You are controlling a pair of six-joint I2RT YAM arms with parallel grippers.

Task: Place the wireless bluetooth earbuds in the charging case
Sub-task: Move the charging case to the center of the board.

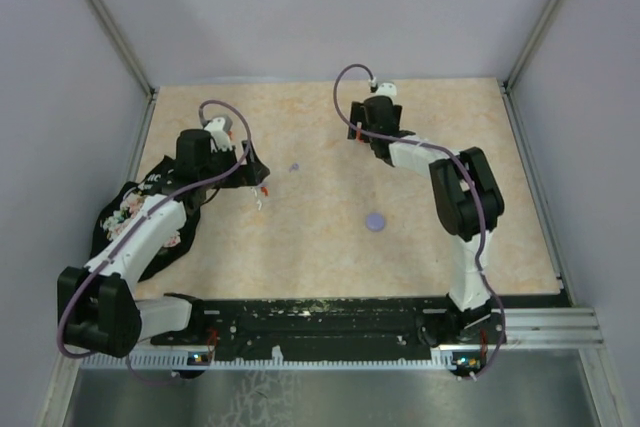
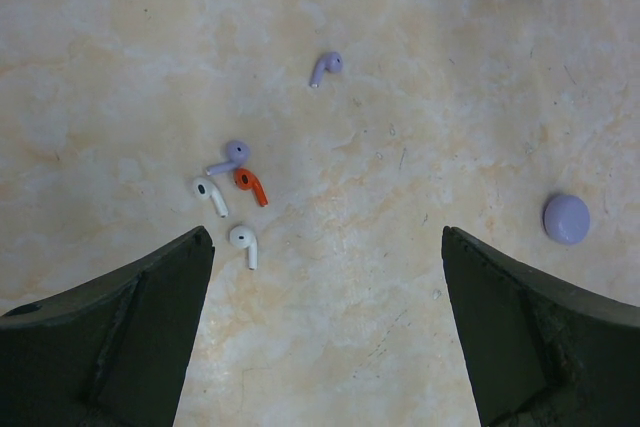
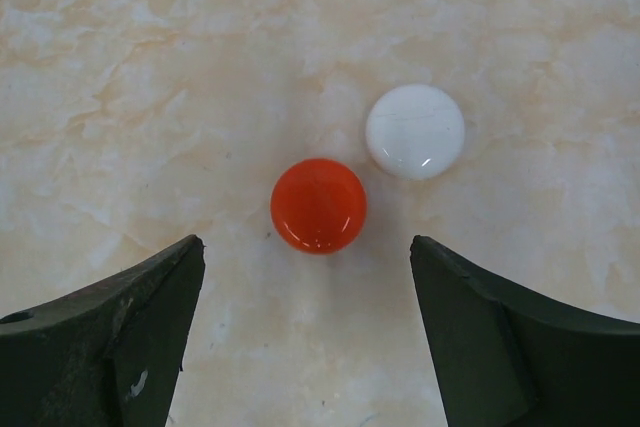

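Left wrist view shows the left jaws wide apart above earbuds [image 2: 248,185] lying loose on the tabletop [image 2: 120,67], seemingly to pick one, while the right jaws gape over the red case [image 3: 318,205].

Lab robot cell: beige marbled table [image 1: 300,247], plain grey walls [image 1: 320,7], aluminium frame rails [image 1: 106,17].

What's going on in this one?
Nothing is held yet. The left gripper hangs open over five loose earbuds, two white, two lilac, one red, with a lilac case off to the side. The right gripper hangs open above a red case and a white case, close but apart. All three cases look closed.
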